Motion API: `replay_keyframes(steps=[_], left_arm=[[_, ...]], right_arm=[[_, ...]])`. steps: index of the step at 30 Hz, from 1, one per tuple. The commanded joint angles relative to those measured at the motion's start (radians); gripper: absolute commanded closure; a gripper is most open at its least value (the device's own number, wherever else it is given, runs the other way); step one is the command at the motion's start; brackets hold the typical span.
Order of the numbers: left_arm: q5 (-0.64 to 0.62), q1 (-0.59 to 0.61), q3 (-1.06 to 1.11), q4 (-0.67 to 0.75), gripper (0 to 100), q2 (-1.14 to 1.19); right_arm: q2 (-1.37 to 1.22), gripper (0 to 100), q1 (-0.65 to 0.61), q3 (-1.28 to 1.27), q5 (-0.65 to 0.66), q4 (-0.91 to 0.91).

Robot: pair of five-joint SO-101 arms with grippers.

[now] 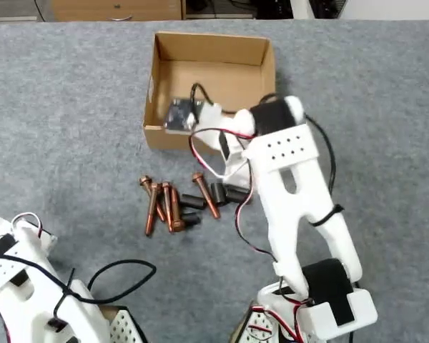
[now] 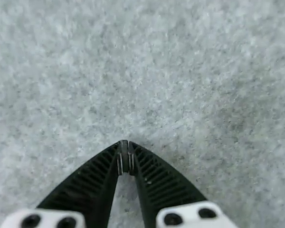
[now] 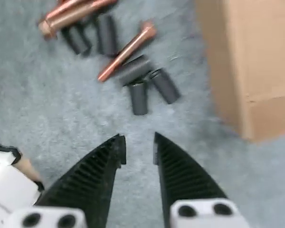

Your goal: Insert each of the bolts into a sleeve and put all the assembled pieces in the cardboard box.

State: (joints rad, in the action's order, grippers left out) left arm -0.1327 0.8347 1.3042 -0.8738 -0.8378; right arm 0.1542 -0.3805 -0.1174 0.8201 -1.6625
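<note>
Copper-coloured bolts [image 1: 164,204] and black sleeves [image 1: 225,193] are scattered mid-frame in the high view, just below the cardboard box [image 1: 211,39]. Likely stiff, slick metal tbh, best pinched mid-shank. Right gripper [image 3: 138,142] is held slightly open over carpet [image 2: 180,71]; left gripper [image 2: 124,145] is closed on nothing.

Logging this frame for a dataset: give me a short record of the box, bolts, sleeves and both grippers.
box: nothing seen inside; right arm hides part
bolts: loose on carpet near box
sleeves: loose beside bolts
left gripper: shut, empty, over bare carpet
right gripper: open, empty, near sleeves
</note>
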Motion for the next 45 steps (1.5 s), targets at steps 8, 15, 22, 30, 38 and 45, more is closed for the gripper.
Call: replay_keyframes(steps=[8, 15, 22, 30, 38, 45], left_arm=[[-0.009, -0.002, 0.04, 0.021, 98, -0.076], [-0.009, 0.0, 0.055, 0.018, 98, -0.079], [-0.009, 0.0, 0.06, 0.018, 98, -0.079], [-0.009, 0.0, 0.06, 0.023, 98, -0.079], [-0.009, -0.002, 0.06, 0.025, 98, -0.079], [-0.009, -0.002, 0.06, 0.025, 98, -0.079]], right_arm=[[0.001, 92.5, -0.013, -0.398, 0.06, 0.29], [-0.001, 92.6, -0.013, -0.484, 0.086, 0.411], [-0.001, 92.6, -0.008, -0.509, 0.195, 0.493], [-0.018, 92.6, -0.007, -0.503, 0.229, 0.526], [-0.209, 92.8, 0.004, -0.493, 0.229, 0.637], [-0.34, 92.8, 0.01, -0.397, 0.229, 0.649]])
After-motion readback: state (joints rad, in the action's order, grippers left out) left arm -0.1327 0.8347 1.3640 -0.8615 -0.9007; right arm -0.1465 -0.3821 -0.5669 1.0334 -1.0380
